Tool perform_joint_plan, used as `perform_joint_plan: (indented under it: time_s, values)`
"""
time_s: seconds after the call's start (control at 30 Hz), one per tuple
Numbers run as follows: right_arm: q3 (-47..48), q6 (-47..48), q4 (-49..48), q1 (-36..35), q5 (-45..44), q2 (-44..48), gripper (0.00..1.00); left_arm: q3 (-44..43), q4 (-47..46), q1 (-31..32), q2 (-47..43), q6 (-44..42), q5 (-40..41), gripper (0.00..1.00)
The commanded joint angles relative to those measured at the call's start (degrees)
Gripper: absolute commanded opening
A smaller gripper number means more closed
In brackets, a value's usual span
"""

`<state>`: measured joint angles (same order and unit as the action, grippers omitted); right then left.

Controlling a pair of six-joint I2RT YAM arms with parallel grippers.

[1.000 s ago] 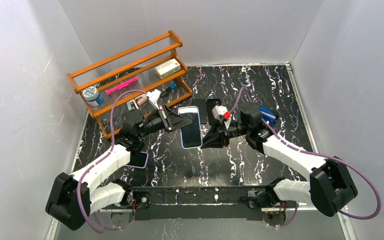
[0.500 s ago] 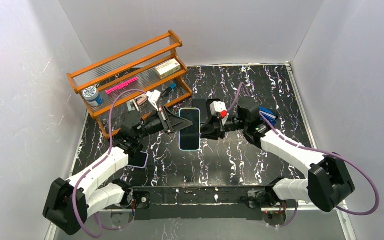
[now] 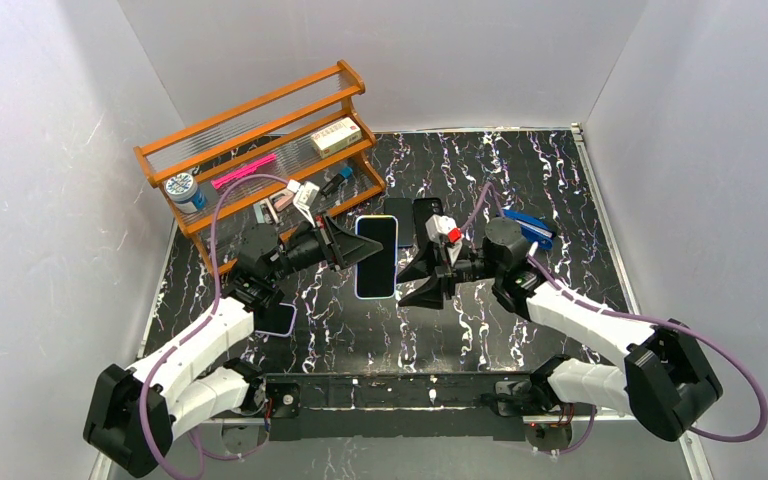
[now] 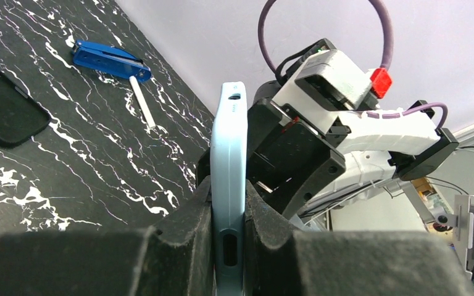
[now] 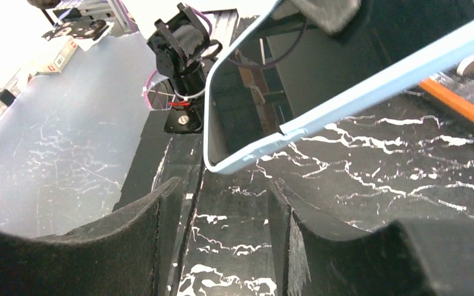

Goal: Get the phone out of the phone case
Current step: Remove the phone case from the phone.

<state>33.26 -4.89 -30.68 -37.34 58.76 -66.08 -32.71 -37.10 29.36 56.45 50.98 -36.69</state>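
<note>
The top camera looks down from the near side. The left wrist camera faces right, the right one left, both close to the phone case (image 4: 228,172).

The phone case (image 4: 228,154) shows smooth, matt pale-blue plastic around the phone (image 3: 376,252) and its glossy black glass. The left gripper (image 3: 350,243) has grainy, matt black pads (image 4: 160,253); the table (image 3: 460,170) is shiny black marble-effect, the rack (image 3: 252,105) varnished orange wood.
</note>
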Motion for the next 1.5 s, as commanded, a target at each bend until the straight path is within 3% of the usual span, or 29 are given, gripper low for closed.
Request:
perform_joint_plan:
  time_s: [0.0, 0.63, 0.77, 0.9, 0.97, 1.1, 1.27, 1.47]
  values:
    - [0.55, -7.1, -11.74, -1.3, 0.02, -0.53, 0.6, -1.74, -4.06, -0.36, -3.27, -1.87, -1.1, 0.0]
    - [3.97, -11.06, -16.08, -3.25, 3.97, -3.7, 0.45, 0.6, -8.77, -0.27, -4.05, 1.87, -1.79, 0.0]
    - [4.83, -9.69, -14.37, -3.18, 4.8, -4.23, 0.34, 0.24, -8.89, -0.27, -4.02, 2.22, -2.18, 0.0]
    - [5.84, -6.74, -12.05, -3.25, 5.7, -4.87, 0.15, 0.52, -8.88, -0.27, -4.08, 3.77, -1.84, 0.0]
    - [5.98, -5.2, -12.2, -3.25, 6.82, -4.88, 0.11, 0.46, -8.86, -0.27, -3.71, 5.42, -1.91, 0.0]
    - [7.51, 3.01, -7.6, -3.43, 6.28, -4.0, 0.06, 0.61, -8.87, -0.27, -2.32, 10.16, -2.58, 0.0]
    - [13.99, 18.06, 10.44, -3.75, 2.42, -4.2, 0.03, 1.38, -8.6, -0.27, -1.34, 13.45, -3.12, 0.0]
    - [17.29, 24.31, 14.66, -3.87, -2.47, -5.34, 0.01, 2.06, -8.27, -0.23, -1.95, 14.21, -3.24, 0.0]
